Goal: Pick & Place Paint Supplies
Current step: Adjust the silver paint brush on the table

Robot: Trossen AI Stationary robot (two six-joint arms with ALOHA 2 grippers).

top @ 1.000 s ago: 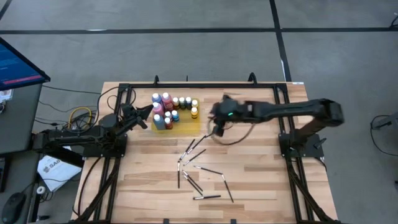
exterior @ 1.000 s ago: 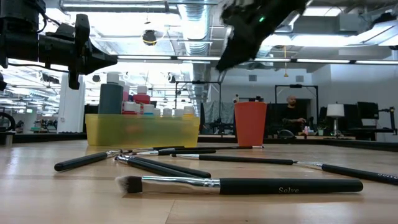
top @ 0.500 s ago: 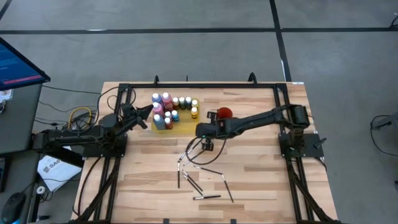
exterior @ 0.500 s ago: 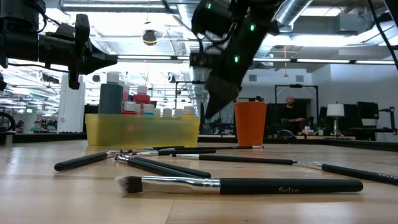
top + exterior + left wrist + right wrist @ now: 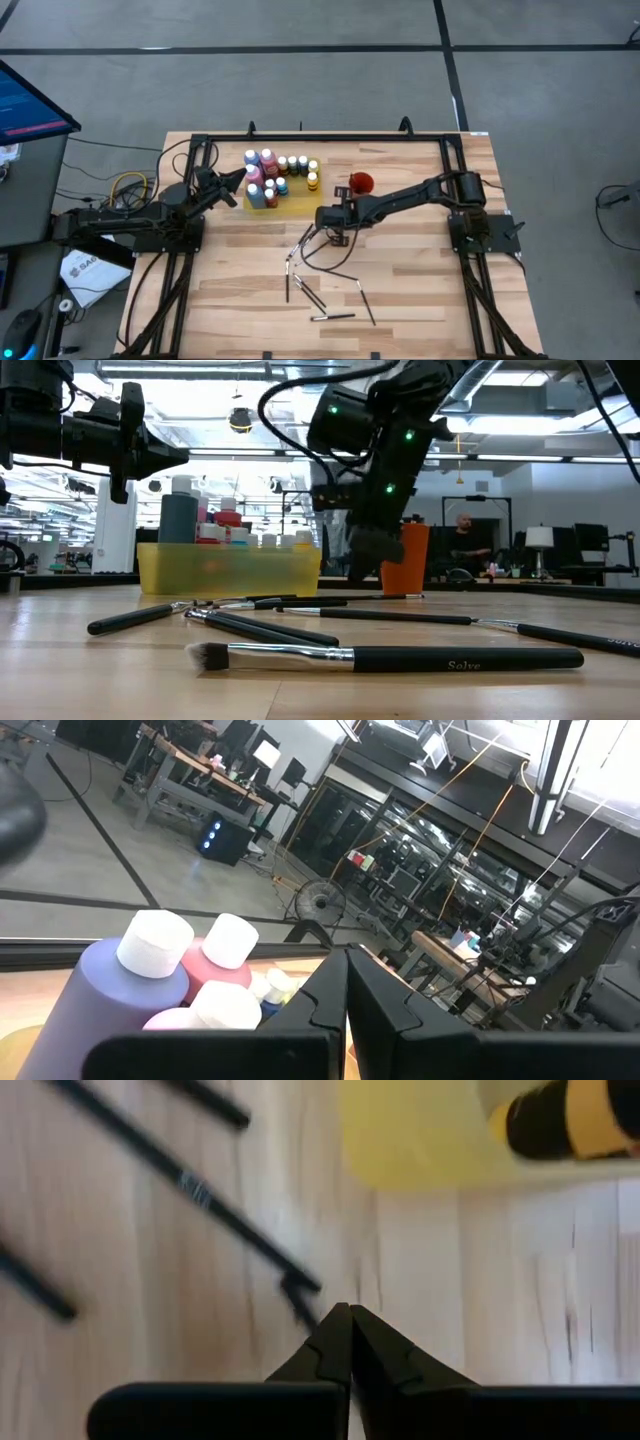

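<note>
Right gripper (image 5: 338,237) low over the brushes (image 5: 318,275) just beside the yellow bin (image 5: 300,203), fingers clenched, probably empty. Left gripper (image 5: 240,180) parked by the bottles (image 5: 272,175), fingers clenched.

Yellow bottle (image 5: 575,1120) cut off by edge

Right claw (image 5: 337,237) hangs low at mid-table, fingers pressed together — left claw (image 5: 243,178) waits at its side, also closed.
</note>
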